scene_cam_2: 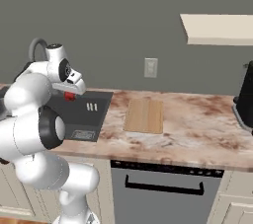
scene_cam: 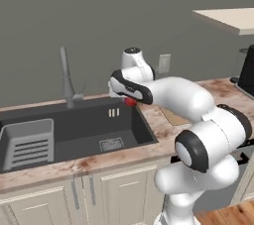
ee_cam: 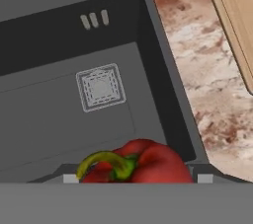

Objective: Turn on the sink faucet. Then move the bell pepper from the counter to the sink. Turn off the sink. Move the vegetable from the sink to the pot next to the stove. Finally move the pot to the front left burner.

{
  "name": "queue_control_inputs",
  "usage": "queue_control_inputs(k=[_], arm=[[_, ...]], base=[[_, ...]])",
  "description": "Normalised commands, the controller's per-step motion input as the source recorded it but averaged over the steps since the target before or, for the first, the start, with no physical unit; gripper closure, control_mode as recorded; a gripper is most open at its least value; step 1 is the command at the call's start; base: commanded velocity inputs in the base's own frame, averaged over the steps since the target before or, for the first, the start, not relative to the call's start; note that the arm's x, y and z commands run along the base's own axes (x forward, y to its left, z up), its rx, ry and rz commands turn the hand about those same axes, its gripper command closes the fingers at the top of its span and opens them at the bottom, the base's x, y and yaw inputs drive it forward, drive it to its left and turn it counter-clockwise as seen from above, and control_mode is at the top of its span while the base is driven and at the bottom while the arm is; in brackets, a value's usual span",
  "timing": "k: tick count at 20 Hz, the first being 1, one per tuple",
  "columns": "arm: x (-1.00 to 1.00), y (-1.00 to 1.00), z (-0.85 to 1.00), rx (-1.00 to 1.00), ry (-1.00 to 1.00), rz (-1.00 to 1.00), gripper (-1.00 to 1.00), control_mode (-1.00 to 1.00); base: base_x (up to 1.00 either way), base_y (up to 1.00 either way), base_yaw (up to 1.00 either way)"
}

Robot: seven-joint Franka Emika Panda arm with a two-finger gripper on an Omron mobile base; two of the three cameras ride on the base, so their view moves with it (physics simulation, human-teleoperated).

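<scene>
My gripper (scene_cam: pixel 129 98) is shut on the red bell pepper (scene_cam: pixel 130 102), which hangs well above the front right part of the dark sink (scene_cam: pixel 74 135). The hand view looks down past the green-stemmed bell pepper (ee_cam: pixel 141 163) between the gripper (ee_cam: pixel 137 178) tips into the sink (ee_cam: pixel 59 119), with its square drain grate (ee_cam: pixel 101 87) below. From the right base view, the bell pepper (scene_cam_2: pixel 69 96) shows under the gripper (scene_cam_2: pixel 70 93). The thin grey faucet (scene_cam: pixel 65 78) stands upright behind the basin; I see no water running. The pot and the stove are out of view.
A slotted grey tray (scene_cam: pixel 29 144) fills the sink's left end. A wooden cutting board (scene_cam_2: pixel 144 115) lies on the marble counter (scene_cam_2: pixel 197 129) right of the sink. A dark appliance (scene_cam_2: pixel 245 97) stands at the far right, under a shelf (scene_cam_2: pixel 217 29).
</scene>
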Motion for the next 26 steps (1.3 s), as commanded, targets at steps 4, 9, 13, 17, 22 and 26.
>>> queue_control_inputs(k=[4, 9, 13, 17, 22, 26], arm=[[0.0, 0.0, 0.0, 0.0, 0.0, 0.0, 1.0, 1.0], [0.0, 0.0, 0.0, 0.0, 0.0, 0.0, 1.0, 1.0], [0.0, 0.0, 0.0, 0.0, 0.0, 0.0, 1.0, 1.0], [0.0, 0.0, 0.0, 0.0, 0.0, 0.0, 1.0, 1.0], [0.0, 0.0, 0.0, 0.0, 0.0, 0.0, 1.0, 1.0], [0.0, 0.0, 0.0, 0.0, 0.0, 0.0, 1.0, 1.0]], base=[[-0.37, -0.13, -0.34], [-0.07, 0.0, -0.44], [0.0, 0.0, -0.49], [-0.02, 0.0, -0.49], [-0.02, 0.0, -0.49], [0.0, -0.01, -0.51]])
